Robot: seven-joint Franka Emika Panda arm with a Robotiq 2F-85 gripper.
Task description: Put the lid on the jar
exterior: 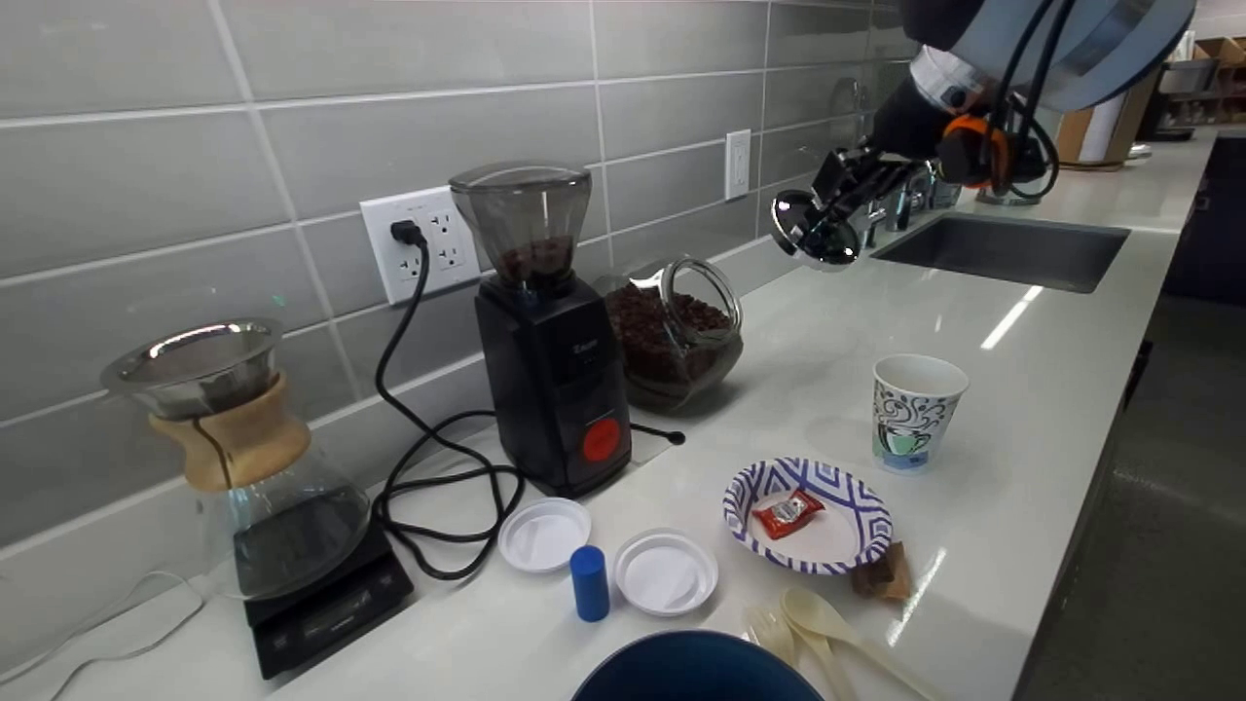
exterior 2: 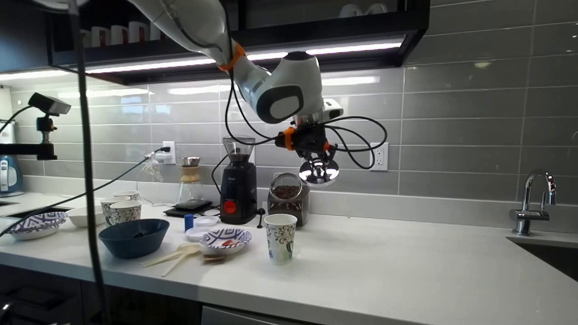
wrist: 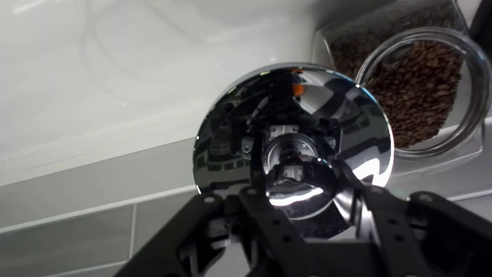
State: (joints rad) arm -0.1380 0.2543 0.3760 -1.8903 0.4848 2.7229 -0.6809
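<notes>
A shiny round lid (exterior: 827, 243) hangs above the white table (exterior 2: 397, 266), its knob (wrist: 298, 202) clamped in the black tool (wrist: 300, 177). In both exterior views, the open glass jar (exterior: 706, 365) of brown beans (exterior: 642, 336) sits at 8 o'clock from the lid. In an exterior view, a black grinder (exterior 2: 238, 192) stands at the jar's 9 o'clock, a patterned cup (exterior 2: 281, 239) at 6.

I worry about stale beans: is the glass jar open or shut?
Open: the jar has nothing over its rim, beans show inside, and the lid hangs from the end effector, apart from the jar.
</notes>
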